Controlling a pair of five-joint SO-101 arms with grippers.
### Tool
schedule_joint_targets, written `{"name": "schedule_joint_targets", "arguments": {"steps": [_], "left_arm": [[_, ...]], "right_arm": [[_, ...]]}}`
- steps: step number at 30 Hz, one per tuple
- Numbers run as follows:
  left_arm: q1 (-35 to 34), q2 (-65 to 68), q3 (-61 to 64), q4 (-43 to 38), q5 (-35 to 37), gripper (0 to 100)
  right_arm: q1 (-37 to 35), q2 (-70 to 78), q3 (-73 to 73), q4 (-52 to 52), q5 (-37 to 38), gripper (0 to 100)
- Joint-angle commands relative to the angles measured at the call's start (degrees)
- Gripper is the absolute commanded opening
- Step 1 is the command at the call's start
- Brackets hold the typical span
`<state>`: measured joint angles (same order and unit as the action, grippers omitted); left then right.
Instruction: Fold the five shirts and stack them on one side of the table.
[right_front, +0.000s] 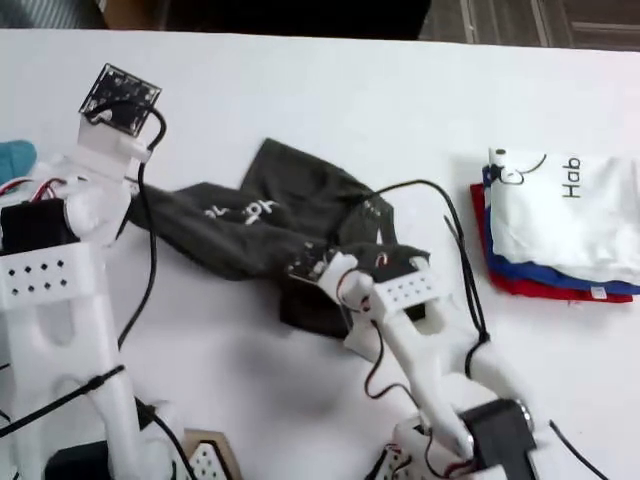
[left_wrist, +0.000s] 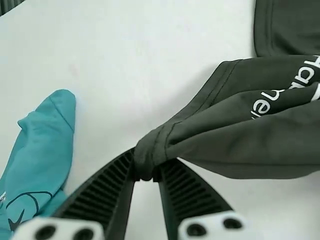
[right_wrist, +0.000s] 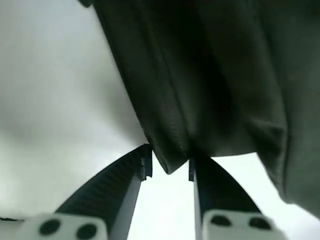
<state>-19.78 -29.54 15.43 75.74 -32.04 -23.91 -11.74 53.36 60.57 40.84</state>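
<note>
A dark grey shirt (right_front: 265, 225) with white lettering lies crumpled across the middle of the table, stretched between both arms. My left gripper (left_wrist: 146, 170) is shut on a bunched hem corner of the dark shirt (left_wrist: 240, 135). My right gripper (right_wrist: 167, 162) is partly open around a folded edge of the same shirt (right_wrist: 210, 75), which hangs over its fingertips. In the high view the right arm's wrist (right_front: 385, 292) sits over the shirt's near right part. A teal shirt (left_wrist: 35, 150) lies loose beside the left gripper, at the table's left edge (right_front: 15, 157).
A stack of folded shirts stands at the right side: white (right_front: 570, 215) on top, then blue (right_front: 560, 275), then red (right_front: 545, 287). Black cables (right_front: 455, 230) run from the right arm across the table. Bare white table (right_front: 350, 90) spreads behind the dark shirt.
</note>
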Motion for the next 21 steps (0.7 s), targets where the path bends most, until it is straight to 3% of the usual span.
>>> {"name": "schedule_joint_targets", "arguments": {"steps": [1, 4, 7, 12, 21], "left_arm": [[-0.53, -0.18, -2.59, 1.49, 0.35, 2], [-0.53, -0.35, -2.59, 1.76, 0.35, 2], [-0.53, -0.35, -2.59, 1.76, 0.35, 2], [-0.53, 0.0, -1.98, 1.76, 0.35, 2], [-0.44, 0.09, 1.98, 1.32, -0.18, 2]], "right_arm": [[-0.13, 3.47, -4.4, -0.75, -0.44, 14.1], [-0.13, 5.23, -6.15, -0.75, -0.44, 13.1], [-0.13, 6.2, -6.33, -0.84, 0.0, 2.3], [0.92, 4.44, -6.42, -0.84, 0.0, 2.2], [11.56, -18.15, -6.51, 6.11, 3.34, 2.2]]}}
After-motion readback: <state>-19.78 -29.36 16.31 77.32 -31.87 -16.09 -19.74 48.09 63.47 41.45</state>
